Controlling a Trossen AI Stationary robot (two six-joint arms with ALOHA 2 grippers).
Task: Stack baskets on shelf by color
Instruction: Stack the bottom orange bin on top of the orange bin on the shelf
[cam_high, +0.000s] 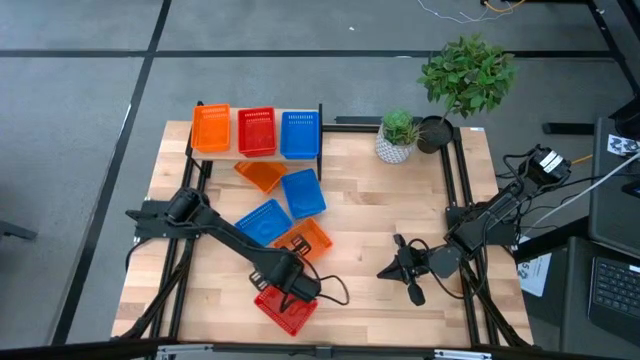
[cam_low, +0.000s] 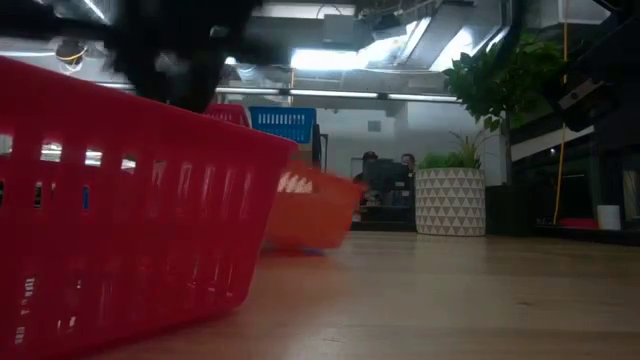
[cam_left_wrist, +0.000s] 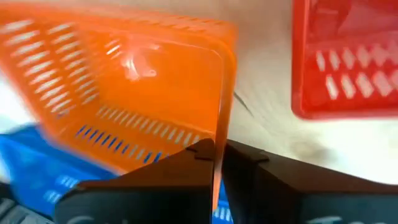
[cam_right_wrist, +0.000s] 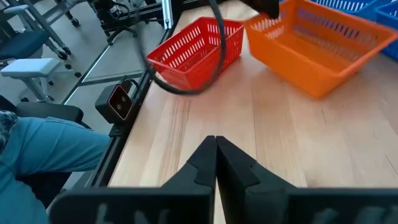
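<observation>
STEP: pick-up of the orange basket (cam_left_wrist: 124, 87) | left gripper (cam_left_wrist: 217, 163) had its jaws clamped on the basket's rim, mid-tabletop beside a red basket (cam_high: 285, 308) | right gripper (cam_right_wrist: 216, 152) closed, empty, idle | NEXT: likely lift, carry to shelf (cam_high: 258, 157), nest onto its orange basket (cam_high: 211, 129).

Left pincer (cam_high: 291, 268) at orange basket (cam_high: 304, 240)

baskets (cam_high: 303, 240): glossy perforated plastic | table (cam_high: 380, 220): smooth pale wood
</observation>
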